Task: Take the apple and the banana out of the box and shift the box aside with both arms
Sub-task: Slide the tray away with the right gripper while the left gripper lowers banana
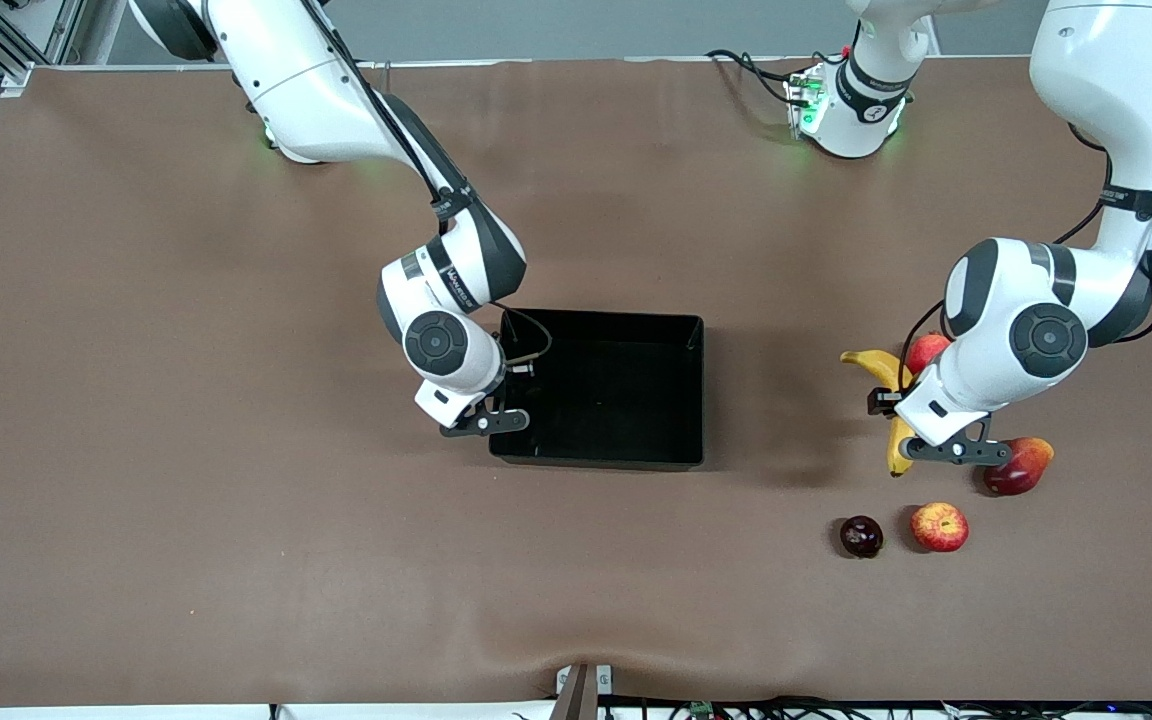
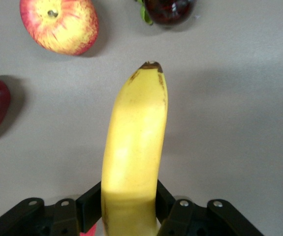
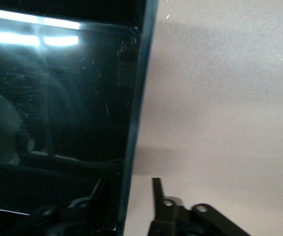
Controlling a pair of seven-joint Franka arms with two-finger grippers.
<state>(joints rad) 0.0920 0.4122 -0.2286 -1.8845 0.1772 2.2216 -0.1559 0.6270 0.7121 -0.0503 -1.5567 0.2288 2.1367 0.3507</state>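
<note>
The yellow banana (image 1: 880, 366) is held above the table toward the left arm's end. My left gripper (image 1: 900, 430) holds it, and its fingers press on both sides of the banana (image 2: 136, 142) in the left wrist view. The red apple with yellow patches (image 1: 939, 527) sits nearer the front camera and also shows in the left wrist view (image 2: 60, 24). The black box (image 1: 596, 320) stands mid-table. My right gripper (image 1: 489, 424) is open and straddles the box wall (image 3: 134, 123) at the right arm's end, one finger inside and one finger (image 3: 156, 189) outside with a gap.
A dark plum (image 1: 861, 536) lies beside the apple. A red-orange mango (image 1: 1021, 467) lies beside my left gripper. A red pomegranate (image 1: 926, 350) sits next to the banana, partly under the left arm. The brown table (image 1: 236, 500) surrounds them.
</note>
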